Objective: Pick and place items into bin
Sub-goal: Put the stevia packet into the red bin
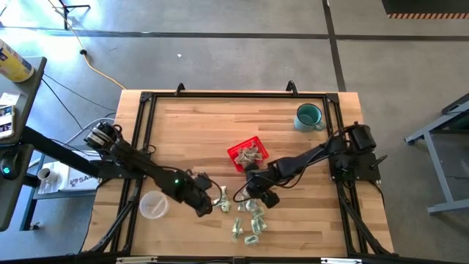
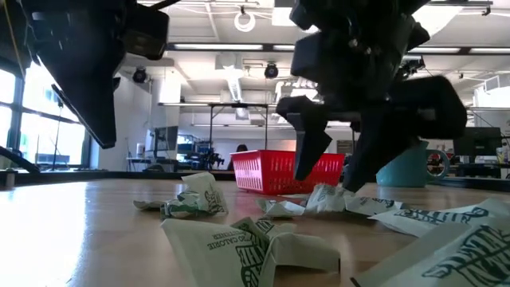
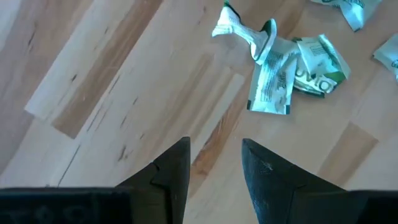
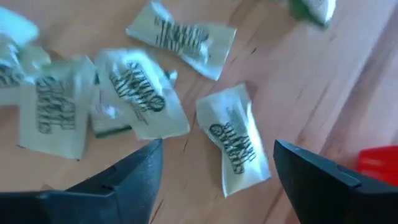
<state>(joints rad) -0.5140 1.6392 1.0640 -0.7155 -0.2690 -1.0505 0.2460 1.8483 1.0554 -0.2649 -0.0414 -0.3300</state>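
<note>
Several pale green and white crinkled packets (image 1: 249, 218) lie loose on the wooden table, near its front edge. A few more lie inside the red basket (image 1: 236, 155) just behind them. My left gripper (image 1: 211, 199) hovers open and empty left of the pile. A small clump of packets (image 3: 292, 68) lies ahead of its fingers (image 3: 174, 174). My right gripper (image 1: 253, 195) hangs open and empty above the pile, between basket and packets. One packet (image 4: 239, 146) lies on the table below its spread fingers (image 4: 134, 177), clear of them. The low view shows this gripper (image 2: 335, 155) above the table.
A clear plastic cup (image 1: 154, 205) stands at the front left beside my left arm. A teal mug (image 1: 309, 116) stands at the back right. A black frame (image 1: 234, 94) runs around the tabletop. Bare wood lies across the far half.
</note>
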